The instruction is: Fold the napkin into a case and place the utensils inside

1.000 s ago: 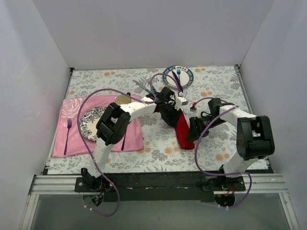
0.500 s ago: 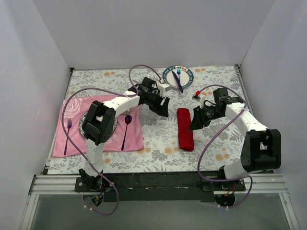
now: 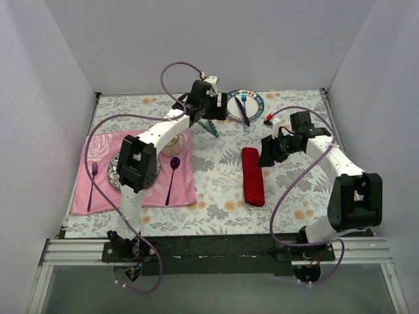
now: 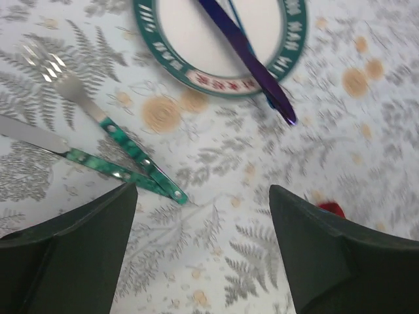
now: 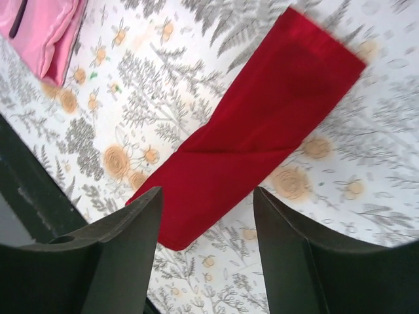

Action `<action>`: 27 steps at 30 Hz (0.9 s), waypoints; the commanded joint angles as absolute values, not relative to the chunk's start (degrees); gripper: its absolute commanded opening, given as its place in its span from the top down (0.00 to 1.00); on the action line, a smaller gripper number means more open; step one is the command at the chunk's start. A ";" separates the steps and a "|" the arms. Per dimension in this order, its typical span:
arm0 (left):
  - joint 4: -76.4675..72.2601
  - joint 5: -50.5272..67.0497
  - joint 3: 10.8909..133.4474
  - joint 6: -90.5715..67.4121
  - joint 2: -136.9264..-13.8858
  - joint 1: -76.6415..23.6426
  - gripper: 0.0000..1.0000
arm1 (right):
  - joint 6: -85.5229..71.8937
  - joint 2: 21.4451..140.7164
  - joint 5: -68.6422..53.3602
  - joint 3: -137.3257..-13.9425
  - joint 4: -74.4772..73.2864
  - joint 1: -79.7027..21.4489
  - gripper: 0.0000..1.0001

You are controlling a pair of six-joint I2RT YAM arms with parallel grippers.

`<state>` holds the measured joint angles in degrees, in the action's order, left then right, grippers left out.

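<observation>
Napkin (image 3: 253, 185), folded into a long red strip, lies alone right of the tabletop's middle, released by both arms that crowded over it a second ago. The left arm (image 3: 163, 133) has swung to the far edge. The left jaws, spread wider than before and empty, hang over the teal-handled fork (image 4: 105, 121) and knife (image 4: 72, 156), which lie untouched with their handle ends meeting. The right arm (image 3: 327, 157) has drawn back, and the right jaws stand open above the strip, gripping nothing. Folding looks finished, and collecting the utensils seems the next step. A plate (image 4: 196, 75) at the far edge holds a purple knife (image 4: 249, 55) and a blue fork (image 3: 243, 99). Whether the strip forms an open pocket cannot be told.
</observation>
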<state>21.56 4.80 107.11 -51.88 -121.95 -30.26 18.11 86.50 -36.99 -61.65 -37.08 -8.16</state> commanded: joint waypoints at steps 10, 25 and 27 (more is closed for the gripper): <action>15.82 -20.83 113.73 -56.34 -134.38 -29.53 0.34 | 15.12 84.46 -30.15 -69.08 -34.89 -8.35 0.34; 11.43 -19.51 116.28 -52.74 -139.48 -29.53 0.36 | 15.20 86.04 -28.65 -69.61 -34.19 -8.35 0.34; 11.51 -19.42 116.63 -52.56 -139.92 -29.53 0.38 | 15.21 86.22 -28.57 -69.96 -34.28 -8.35 0.33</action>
